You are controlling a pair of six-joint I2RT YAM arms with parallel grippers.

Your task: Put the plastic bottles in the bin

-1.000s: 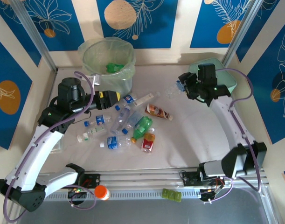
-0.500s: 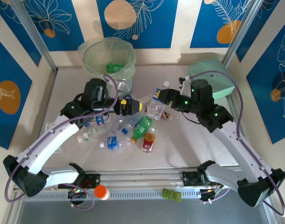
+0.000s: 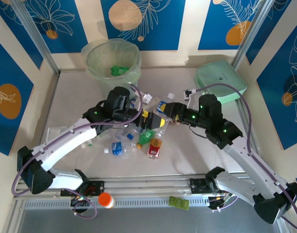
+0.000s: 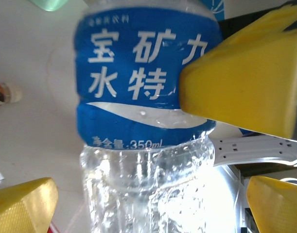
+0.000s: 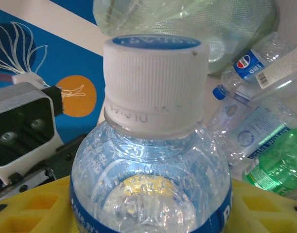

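Note:
A clear plastic bottle (image 5: 153,184) with a white cap and blue label (image 4: 138,87) hangs above the table's middle. My right gripper (image 5: 150,206) is shut on it, one yellow finger on each side. My left gripper (image 4: 148,204) is open, its yellow fingers (image 4: 22,206) standing wide of the bottle's lower body without touching it. From above, both grippers (image 3: 150,118) (image 3: 162,116) meet at this bottle (image 3: 161,105). More bottles lie below: a green one (image 3: 148,132), an orange-red one (image 3: 155,147), several clear ones (image 3: 120,147). The pale-green bin (image 3: 113,60) stands at the back left with a green bottle inside.
A flat mint-green case (image 3: 221,80) lies at the back right. Blue patterned walls and metal posts enclose the table. An orange-capped object (image 3: 105,200) sits on the front rail. Bare tabletop (image 3: 75,92) lies left of the pile.
My left arm swung right from beside the bin to the centre. My right arm carried the bottle leftward from the mint case. Both grippers now meet at the bottle.

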